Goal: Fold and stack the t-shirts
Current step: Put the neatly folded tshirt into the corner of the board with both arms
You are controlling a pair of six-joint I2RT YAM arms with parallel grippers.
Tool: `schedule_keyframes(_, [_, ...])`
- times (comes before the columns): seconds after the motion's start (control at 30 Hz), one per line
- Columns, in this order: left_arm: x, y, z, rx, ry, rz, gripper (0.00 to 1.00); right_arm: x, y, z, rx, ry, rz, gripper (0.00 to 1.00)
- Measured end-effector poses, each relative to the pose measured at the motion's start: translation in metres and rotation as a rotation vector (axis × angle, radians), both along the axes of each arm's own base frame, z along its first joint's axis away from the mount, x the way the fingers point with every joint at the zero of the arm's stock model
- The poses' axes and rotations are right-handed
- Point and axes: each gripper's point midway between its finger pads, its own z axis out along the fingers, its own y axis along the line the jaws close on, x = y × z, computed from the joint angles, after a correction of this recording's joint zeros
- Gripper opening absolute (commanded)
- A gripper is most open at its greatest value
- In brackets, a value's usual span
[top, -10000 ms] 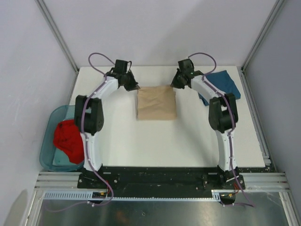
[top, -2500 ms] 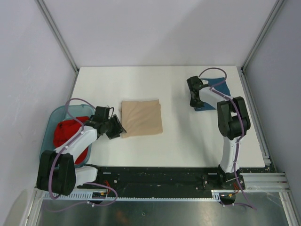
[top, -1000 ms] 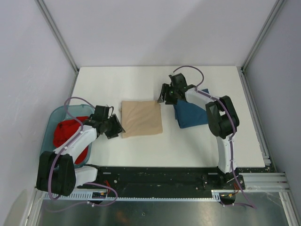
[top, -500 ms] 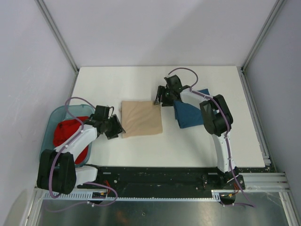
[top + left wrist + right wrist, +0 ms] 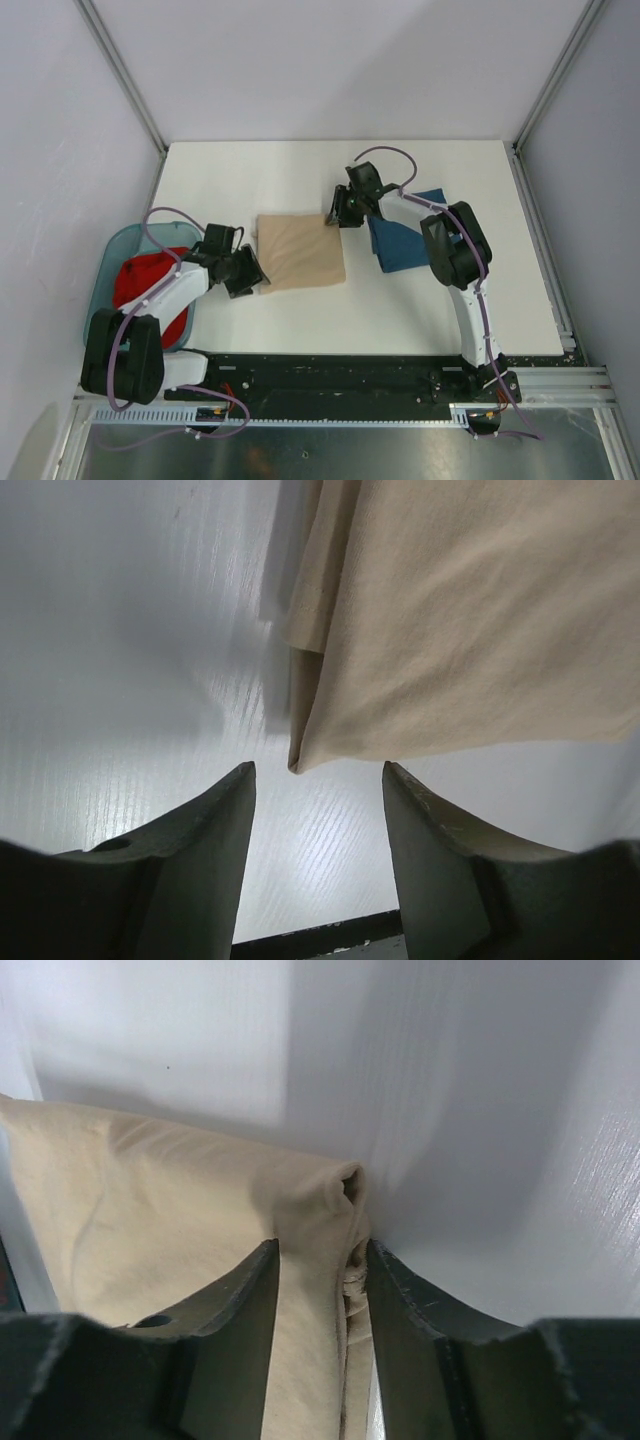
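Observation:
A folded tan t-shirt (image 5: 302,252) lies flat in the middle of the table. My right gripper (image 5: 337,218) is at its far right corner. In the right wrist view the jaws (image 5: 320,1248) are closing on a bunched fold of the tan cloth (image 5: 150,1210) between them. My left gripper (image 5: 255,277) is at the shirt's near left corner and stands open. In the left wrist view that corner of the tan cloth (image 5: 450,630) lies just ahead of the gripper (image 5: 318,770), with bare table between the fingers. A dark teal t-shirt (image 5: 405,240) lies right of the tan one, under the right arm. A red t-shirt (image 5: 140,285) sits in a bin.
A translucent blue-green bin (image 5: 104,278) holding the red t-shirt stands off the table's left edge beside the left arm. Grey walls and metal frame posts enclose the white table (image 5: 300,170) on three sides. The black base rail (image 5: 330,372) runs along the near edge.
My right gripper slid a little left from beside the teal t-shirt onto the tan shirt's far right corner and is closing on it. The left gripper opened about halfway and moved down to the tan shirt's near left corner.

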Motion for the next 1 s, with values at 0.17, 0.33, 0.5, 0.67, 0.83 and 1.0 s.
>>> schedule_keyframes(0.17, [0.004,-0.001,-0.003,-0.005,-0.002,0.0,0.6,-0.001,0.002,-0.003,-0.002,0.008,-0.009,0.28])
schedule_keyframes(0.33, [0.007,-0.002,-0.008,-0.007,0.006,0.004,0.57,-0.003,0.004,-0.005,-0.003,0.016,-0.014,0.19])
schedule_keyframes(0.5, [0.01,-0.002,-0.012,-0.011,0.013,0.017,0.48,-0.003,0.004,-0.005,-0.005,0.018,-0.024,0.13])
schedule_keyframes(0.67, [0.015,-0.004,-0.011,-0.024,-0.002,0.035,0.28,-0.003,0.004,-0.005,-0.009,0.02,-0.033,0.07])
schedule_keyframes(0.83, [0.014,-0.005,-0.012,-0.032,0.002,0.049,0.03,-0.003,0.004,-0.006,-0.028,0.009,-0.044,0.01])
schedule_keyframes(1.0, [0.015,-0.007,-0.01,-0.046,-0.002,0.049,0.0,-0.004,0.003,-0.002,-0.062,-0.012,-0.057,0.0])
